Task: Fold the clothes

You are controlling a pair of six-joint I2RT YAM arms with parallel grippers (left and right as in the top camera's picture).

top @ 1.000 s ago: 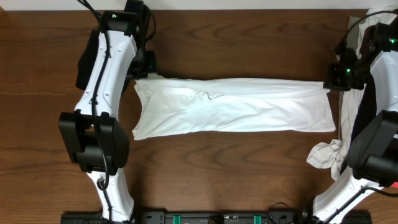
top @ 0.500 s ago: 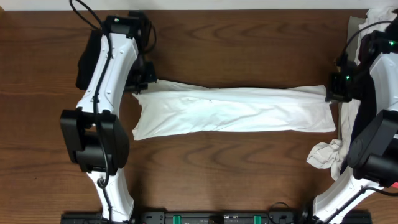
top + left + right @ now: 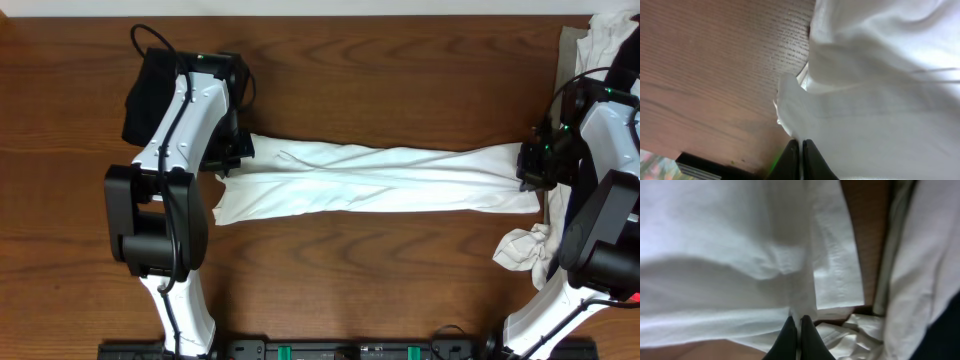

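Observation:
A white T-shirt (image 3: pixel 380 180) lies stretched as a long band across the middle of the wooden table, its far edge folded toward the front. My left gripper (image 3: pixel 238 152) is shut on the shirt's far left edge; the wrist view shows white cloth (image 3: pixel 880 90) pinched between the black fingers (image 3: pixel 801 150). My right gripper (image 3: pixel 528 166) is shut on the shirt's far right edge; cloth (image 3: pixel 730 255) is pinched between its fingers (image 3: pixel 799 327). The chest print is hidden.
A black garment (image 3: pixel 148 95) lies at the far left behind the left arm. White clothes are heaped at the far right corner (image 3: pixel 612 40) and crumpled at the right front (image 3: pixel 525 252). The table's front rail (image 3: pixel 340 350) runs below.
Both grippers have moved toward the front of the table, dragging the shirt's far edge over itself. The band of cloth has grown narrower.

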